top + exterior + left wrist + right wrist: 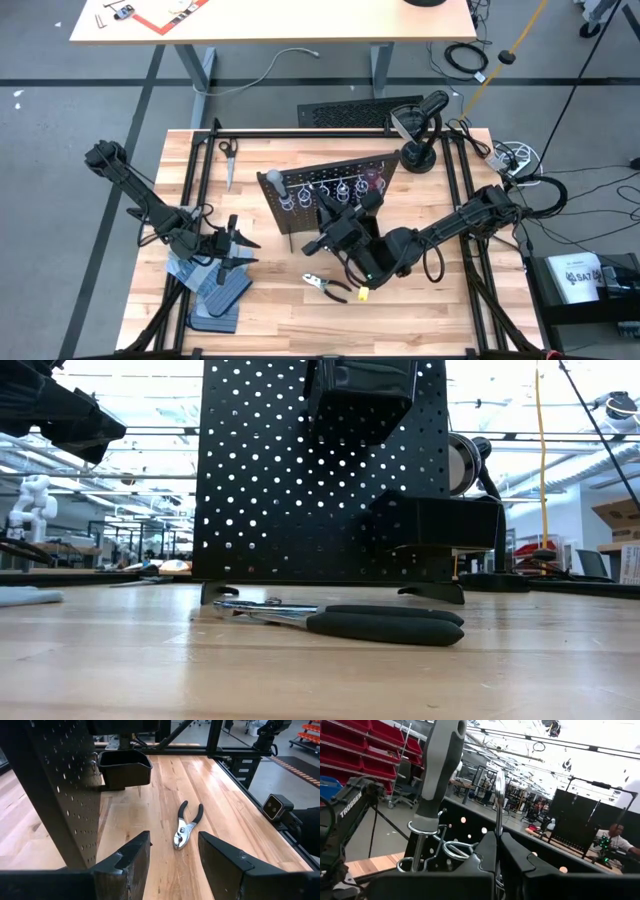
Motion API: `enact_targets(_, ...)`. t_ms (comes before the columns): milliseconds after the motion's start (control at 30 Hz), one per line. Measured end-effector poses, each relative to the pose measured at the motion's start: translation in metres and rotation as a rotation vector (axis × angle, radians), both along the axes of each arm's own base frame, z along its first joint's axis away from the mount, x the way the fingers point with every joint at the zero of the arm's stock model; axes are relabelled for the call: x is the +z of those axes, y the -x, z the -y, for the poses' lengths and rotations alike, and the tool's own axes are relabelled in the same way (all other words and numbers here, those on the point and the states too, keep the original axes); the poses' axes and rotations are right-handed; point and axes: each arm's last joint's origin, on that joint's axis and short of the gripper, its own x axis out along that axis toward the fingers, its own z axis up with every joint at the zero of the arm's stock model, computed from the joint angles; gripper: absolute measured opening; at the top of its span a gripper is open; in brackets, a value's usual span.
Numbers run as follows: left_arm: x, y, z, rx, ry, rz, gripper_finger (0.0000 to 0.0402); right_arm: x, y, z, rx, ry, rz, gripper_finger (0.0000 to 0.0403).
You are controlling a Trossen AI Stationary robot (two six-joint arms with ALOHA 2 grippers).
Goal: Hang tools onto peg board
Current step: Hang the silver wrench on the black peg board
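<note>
High view: the peg board [330, 195] stood upright near the middle of the surface [300, 330], with bare wood open in front and the pliers [327, 287] lying flat there; the left tool [236, 250] hovered over blue-grey gloves [215, 295] near the left edge, and the right tool [333, 222] sat just before the board. Low view: black-handled pliers [340, 620] lay before the perforated panel [300, 480], whose top was cut off. Left wrist view: fingers [125, 865] were spread, holding nothing, the black bin [124, 767] ahead. Right wrist view: the right tool [496, 845] was pressed together on a thin silver shaft [498, 805], its upper end hard to make out, beside a grey-handled screwdriver [440, 770] hanging in a ring [422, 827].
</note>
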Motion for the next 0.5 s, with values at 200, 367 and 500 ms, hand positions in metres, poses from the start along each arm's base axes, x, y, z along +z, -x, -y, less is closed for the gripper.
enact_targets(200, 0.0000, 0.0000, 0.0000, 0.000, 0.001, 0.000, 0.0175, -0.0023, 0.0008, -0.0011, -0.045, -0.017, -0.043, 0.0004)
enact_targets(367, 0.0000, 0.0000, 0.0000, 0.000, 0.001, 0.000, 0.0175, -0.0024, 0.0023, -0.0032, -0.060, -0.018, -0.065, 0.0022)
enact_targets(500, 0.0000, 0.0000, 0.0000, 0.000, 0.001, 0.000, 0.0175, -0.0024, 0.0029, -0.0028, -0.078, -0.026, -0.075, 0.0029)
